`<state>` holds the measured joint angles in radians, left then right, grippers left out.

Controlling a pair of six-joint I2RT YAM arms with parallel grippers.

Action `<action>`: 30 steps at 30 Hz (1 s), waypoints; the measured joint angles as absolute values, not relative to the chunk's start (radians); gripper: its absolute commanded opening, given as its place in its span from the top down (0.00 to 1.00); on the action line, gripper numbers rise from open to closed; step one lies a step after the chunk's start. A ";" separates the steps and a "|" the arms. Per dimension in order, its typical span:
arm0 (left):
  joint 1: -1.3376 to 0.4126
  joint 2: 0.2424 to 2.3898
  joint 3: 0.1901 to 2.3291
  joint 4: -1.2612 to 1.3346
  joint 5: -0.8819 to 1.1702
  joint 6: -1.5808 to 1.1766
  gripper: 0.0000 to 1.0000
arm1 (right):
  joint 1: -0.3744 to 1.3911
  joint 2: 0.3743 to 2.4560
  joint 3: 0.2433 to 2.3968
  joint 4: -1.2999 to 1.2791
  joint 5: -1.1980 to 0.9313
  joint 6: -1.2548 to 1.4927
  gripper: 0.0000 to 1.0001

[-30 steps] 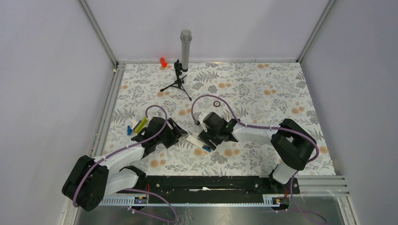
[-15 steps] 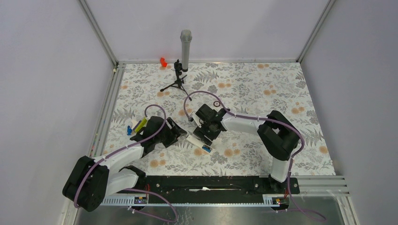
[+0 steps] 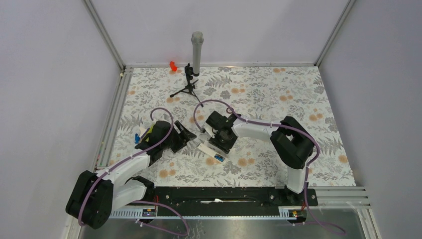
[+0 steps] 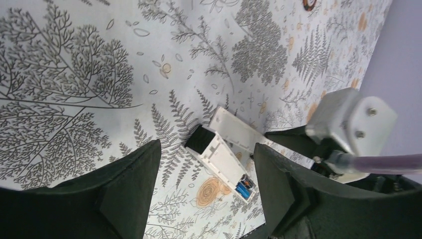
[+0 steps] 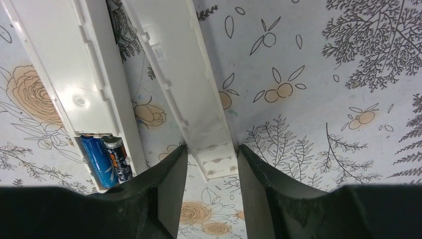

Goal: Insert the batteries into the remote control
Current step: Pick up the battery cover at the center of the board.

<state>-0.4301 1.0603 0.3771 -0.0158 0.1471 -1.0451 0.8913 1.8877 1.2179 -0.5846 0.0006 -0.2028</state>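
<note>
Near the middle of the floral desk (image 3: 278, 99): white remote control (image 3: 211, 150), lying flat and slantwise, back side up, compartment uncovered. At its end nearer the arm bases, both batteries (image 5: 106, 160) seated side by side in the compartment, one blue, one darker with orange print. Just beside the remote, parted from it by a narrow wedge of desk: loose white battery cover (image 5: 184, 79), flat too, small notches along its edges.

Right gripper (image 5: 212, 149): down at desk level, jaws pinching the cover's near end, one finger against each long edge, apart from the remote itself.

Left gripper (image 4: 206, 145): off to the remote's left, held over the desk, jaws spread wide and empty. Faces across the remote toward the right gripper.

Beside the left arm, near the desk's left rail: yellow-green bar (image 3: 150, 131) with a small blue piece (image 3: 136, 138) just beside it. At the far edge, well apart from all this: microphone (image 3: 197, 47) upright on a small tripod, and a small red object (image 3: 173, 65) close to its left.
</note>
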 measured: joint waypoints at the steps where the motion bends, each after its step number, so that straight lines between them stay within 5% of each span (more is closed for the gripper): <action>1: -0.428 1.060 0.384 -0.016 0.147 -1.042 0.29 | 0.893 1.889 1.221 -0.589 0.002 -0.203 0.52; 10: -0.404 1.046 0.400 -0.015 0.136 -1.024 0.29 | 0.915 1.917 1.259 -0.630 0.033 -0.205 0.65; 30: -0.403 1.057 0.413 -0.007 0.154 -1.010 0.29 | 0.920 1.898 1.246 -0.619 0.036 -0.191 0.60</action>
<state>-0.4034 1.0573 0.4126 -0.0071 0.1539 -1.0096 0.9195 1.8977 1.2461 -0.6189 0.0360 -0.1905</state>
